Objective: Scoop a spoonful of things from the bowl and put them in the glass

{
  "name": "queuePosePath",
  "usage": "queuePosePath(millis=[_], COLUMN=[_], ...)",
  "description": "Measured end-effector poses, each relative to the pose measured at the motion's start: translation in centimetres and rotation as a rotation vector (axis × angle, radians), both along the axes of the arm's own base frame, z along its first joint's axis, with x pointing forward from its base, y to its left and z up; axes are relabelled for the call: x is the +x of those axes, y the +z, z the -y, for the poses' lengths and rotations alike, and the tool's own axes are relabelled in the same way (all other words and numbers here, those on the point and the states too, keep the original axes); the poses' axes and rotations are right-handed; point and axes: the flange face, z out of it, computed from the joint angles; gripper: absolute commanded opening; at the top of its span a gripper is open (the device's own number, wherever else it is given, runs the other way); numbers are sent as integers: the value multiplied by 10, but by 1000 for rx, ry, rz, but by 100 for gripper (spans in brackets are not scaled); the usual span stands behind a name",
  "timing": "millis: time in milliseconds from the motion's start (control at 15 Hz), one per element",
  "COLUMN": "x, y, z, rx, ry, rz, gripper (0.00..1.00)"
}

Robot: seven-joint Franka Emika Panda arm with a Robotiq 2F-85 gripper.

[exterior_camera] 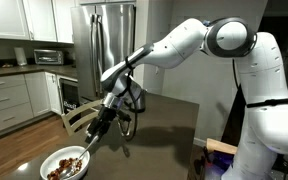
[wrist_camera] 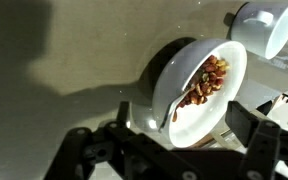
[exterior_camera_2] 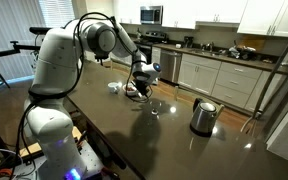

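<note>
A white bowl (exterior_camera: 66, 163) of brown nut-like pieces stands on the dark table; it fills the middle of the wrist view (wrist_camera: 219, 95). A thin metal spoon (exterior_camera: 90, 143) leans in the bowl with its handle sticking up and out over the rim (wrist_camera: 169, 118). My gripper (exterior_camera: 103, 124) hangs just above the bowl at the handle's end. In the wrist view its two black fingers stand wide apart on either side of the handle (wrist_camera: 164, 148), so it is open. A glass (wrist_camera: 266, 25) stands just beyond the bowl.
A metal pot (exterior_camera_2: 202, 116) stands further along the dark table (exterior_camera_2: 174, 140). Kitchen cabinets, a fridge (exterior_camera: 104, 40) and a counter line the back. The robot's base stands at the table's edge (exterior_camera: 269, 120).
</note>
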Motion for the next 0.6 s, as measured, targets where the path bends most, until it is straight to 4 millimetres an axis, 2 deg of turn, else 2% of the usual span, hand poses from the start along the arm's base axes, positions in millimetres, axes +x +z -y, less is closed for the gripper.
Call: queuePosePath(millis=[267, 467, 600], x=[4, 6, 6], y=[-9, -13, -15], z=[-5, -8, -9], rx=[9, 20, 25], ry=[-3, -13, -23], rz=[-7, -10, -10], gripper=[87, 81, 82])
